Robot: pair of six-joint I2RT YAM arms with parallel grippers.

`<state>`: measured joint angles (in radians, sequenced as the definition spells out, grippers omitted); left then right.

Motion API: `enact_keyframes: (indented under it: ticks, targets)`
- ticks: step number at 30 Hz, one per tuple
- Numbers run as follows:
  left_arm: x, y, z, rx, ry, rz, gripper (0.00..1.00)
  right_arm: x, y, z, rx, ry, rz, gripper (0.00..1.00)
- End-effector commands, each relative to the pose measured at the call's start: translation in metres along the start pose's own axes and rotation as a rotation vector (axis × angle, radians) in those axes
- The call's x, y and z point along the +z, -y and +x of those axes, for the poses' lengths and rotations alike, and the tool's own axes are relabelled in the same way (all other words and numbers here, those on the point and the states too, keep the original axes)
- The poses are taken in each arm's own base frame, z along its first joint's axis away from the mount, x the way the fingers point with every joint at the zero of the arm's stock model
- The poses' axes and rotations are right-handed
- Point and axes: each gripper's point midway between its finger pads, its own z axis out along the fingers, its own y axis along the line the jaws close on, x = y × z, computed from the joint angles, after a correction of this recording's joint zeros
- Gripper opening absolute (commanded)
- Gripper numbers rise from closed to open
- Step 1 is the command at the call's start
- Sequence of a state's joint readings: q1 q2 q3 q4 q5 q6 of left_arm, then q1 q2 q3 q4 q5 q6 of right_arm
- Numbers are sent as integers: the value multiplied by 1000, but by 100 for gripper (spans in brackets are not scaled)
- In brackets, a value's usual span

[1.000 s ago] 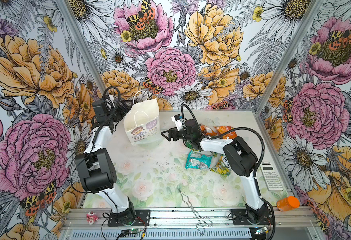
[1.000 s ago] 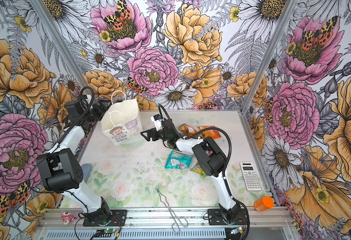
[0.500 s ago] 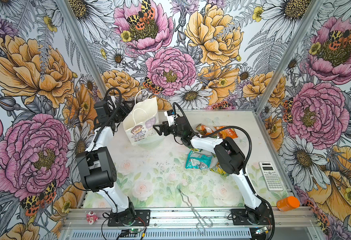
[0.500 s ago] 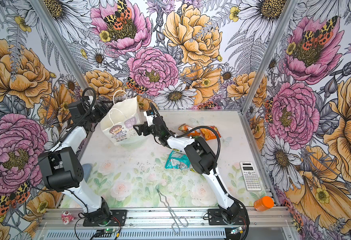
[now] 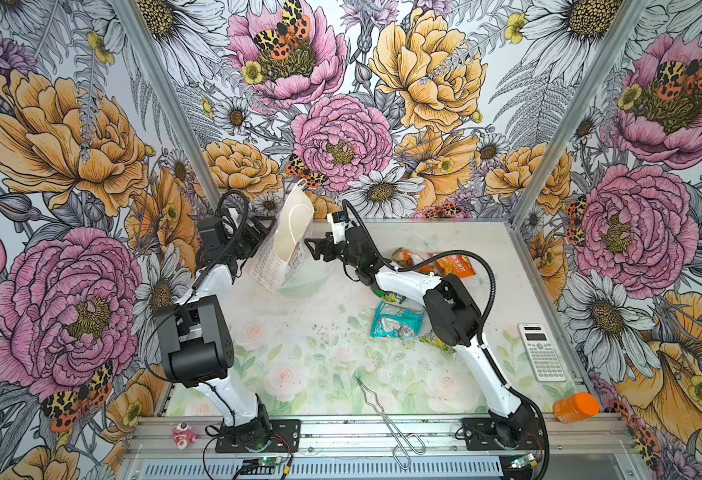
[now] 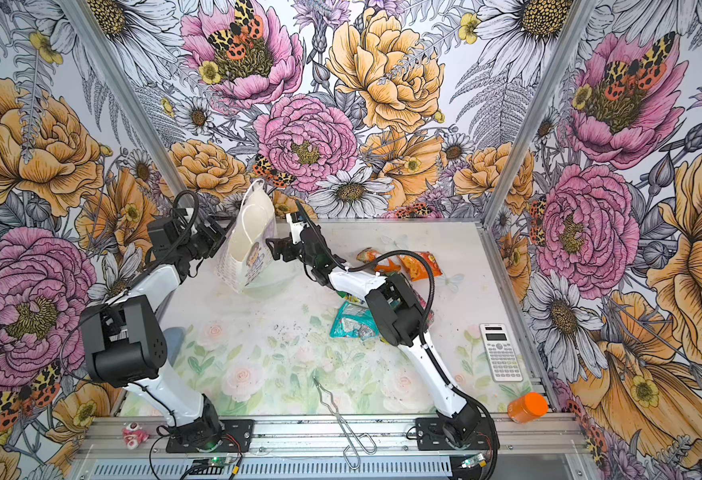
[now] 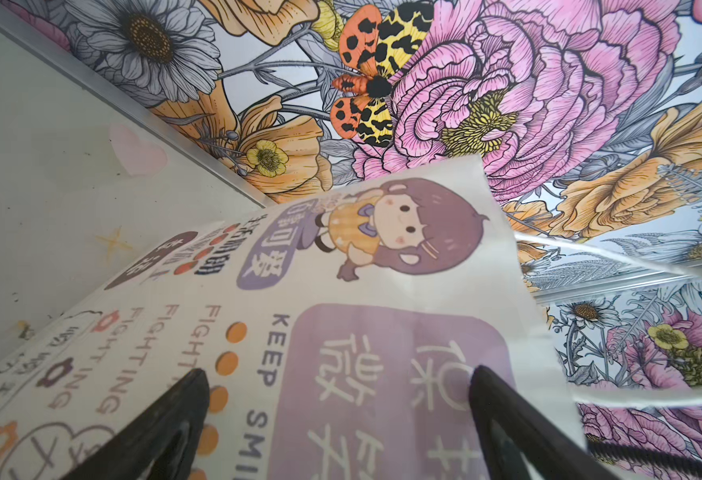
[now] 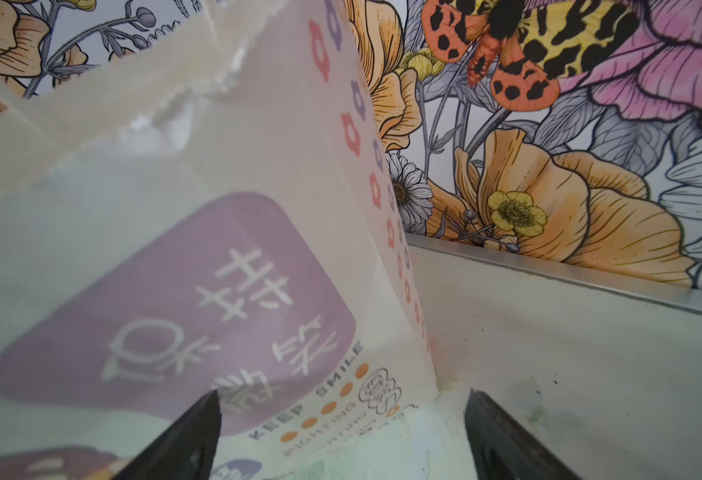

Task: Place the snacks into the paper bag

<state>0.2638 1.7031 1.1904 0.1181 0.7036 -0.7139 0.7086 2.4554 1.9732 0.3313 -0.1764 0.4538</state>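
**A:** Starting far left, along the front rail?

**B:** Only a small pink toy (image 5: 183, 434).

**A:** Next, the left pincer (image 5: 262, 236)?

**B:** Spread wide, pinching nothing. Points at the cartoon-girl face of the paper bag (image 5: 289, 239), very close in the left wrist view. Cannot tell whether touching.

**A:** And the paper bag itself?

**B:** At the back left of the counter (image 5: 299, 332), between the two pincers. Mouth open, cord handle up. Cannot tell what lies inside.

**A:** Then the right pincer (image 5: 312, 249)?

**B:** Spread too, and empty. Just beside the bag's opposite printed face, aimed low near a bottom corner in the right wrist view.

**A:** Where to look for the snacks?

**B:** Out on the counter, right of the bag, none in a pincer. Toward the back, an orange-green packet (image 5: 406, 257) and an orange packet (image 5: 453, 266). Half hidden under the right arm, a green packet (image 5: 391, 297). Nearer the middle, a teal packet (image 5: 397, 326). Peeking out by the elbow, a yellow-green packet (image 5: 436, 341).

**A:** Farther right?

**B:** A calculator (image 5: 542, 353) near the right edge, then an orange bottle (image 5: 575, 407) at the front right corner.
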Motion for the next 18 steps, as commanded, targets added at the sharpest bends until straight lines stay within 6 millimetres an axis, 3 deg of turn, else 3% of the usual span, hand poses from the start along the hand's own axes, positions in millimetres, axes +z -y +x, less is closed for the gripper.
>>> enact_keyframes:
  ticks: [1, 11, 18]
  targets:
    - [-12, 25, -9, 43, 39, 50, 99, 9, 1, 10, -16, -12, 10, 93]
    - [-16, 21, -4, 28, 32, 46, 99, 7, -6, 7, -24, -19, -13, 93]
    - [-32, 28, 8, 24, 27, 58, 99, 7, -8, 4, -33, -15, -21, 94]
